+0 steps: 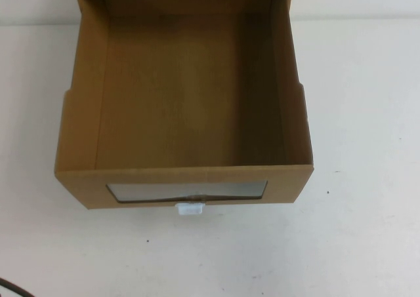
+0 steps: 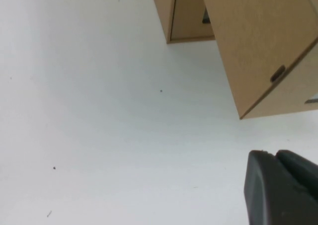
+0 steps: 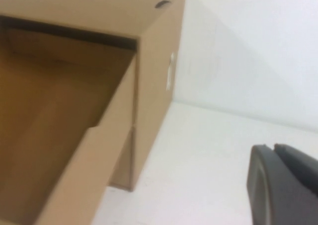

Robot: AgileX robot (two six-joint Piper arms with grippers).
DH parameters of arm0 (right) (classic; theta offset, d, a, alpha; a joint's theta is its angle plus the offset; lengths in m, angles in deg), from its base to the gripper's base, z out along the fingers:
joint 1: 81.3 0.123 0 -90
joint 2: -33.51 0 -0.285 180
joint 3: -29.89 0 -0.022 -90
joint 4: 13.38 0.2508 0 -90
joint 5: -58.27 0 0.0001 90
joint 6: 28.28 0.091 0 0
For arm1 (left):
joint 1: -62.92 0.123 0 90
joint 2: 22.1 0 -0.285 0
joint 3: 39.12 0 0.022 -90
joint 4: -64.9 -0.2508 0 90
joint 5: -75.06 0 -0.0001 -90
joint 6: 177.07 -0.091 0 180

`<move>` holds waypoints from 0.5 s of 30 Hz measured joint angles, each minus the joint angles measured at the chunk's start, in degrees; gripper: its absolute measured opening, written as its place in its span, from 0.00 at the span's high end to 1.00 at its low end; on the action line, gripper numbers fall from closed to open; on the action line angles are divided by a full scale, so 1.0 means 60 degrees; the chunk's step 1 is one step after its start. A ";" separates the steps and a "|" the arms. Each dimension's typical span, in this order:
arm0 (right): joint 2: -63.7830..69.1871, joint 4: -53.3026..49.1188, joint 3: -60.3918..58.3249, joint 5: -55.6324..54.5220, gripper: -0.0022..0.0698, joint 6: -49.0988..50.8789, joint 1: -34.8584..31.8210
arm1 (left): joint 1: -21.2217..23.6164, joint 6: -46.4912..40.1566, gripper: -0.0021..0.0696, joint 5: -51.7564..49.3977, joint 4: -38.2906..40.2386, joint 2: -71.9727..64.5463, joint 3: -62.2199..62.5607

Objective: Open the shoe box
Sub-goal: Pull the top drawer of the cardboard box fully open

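Shoe box (image 1: 79, 146) sits centre toward 12 o'clock, drawer slid out. Looks like light, stiff cardboard. Best hold is the white tab (image 1: 189, 209) at its 6 o'clock edge. Right gripper (image 3: 283, 185), closed on nothing, hangs off at 3. Left gripper (image 2: 280, 183) is at 9, can't tell its state.

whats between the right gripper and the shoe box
Bare table separates right gripper from shoe box, per right wrist view; left gripper likewise stands off it.
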 joint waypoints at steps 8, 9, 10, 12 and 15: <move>0.0369 0.0681 0.0000 -0.2336 1.00 0.0020 0.0000 | 0.0000 0.0000 0.97 -0.0060 0.0000 0.0000 -0.0025; 0.0475 0.0597 0.0000 -0.2597 1.00 0.0020 0.0000 | 0.0000 0.0000 0.97 -0.0060 0.0000 0.0000 -0.0025; 0.0548 0.0553 0.0000 -0.2772 1.00 0.0020 0.0000 | 0.0000 0.0000 0.97 -0.0080 0.0000 0.0000 -0.0025; 0.0639 0.0481 0.0000 -0.3044 1.00 0.0020 0.0000 | 0.0000 0.0000 0.97 -0.0121 0.0000 0.0000 -0.0025; 0.0646 0.0522 0.0000 -0.2663 1.00 0.0020 0.0016 | 0.0000 0.0000 0.97 -0.0143 0.0000 0.0000 -0.0025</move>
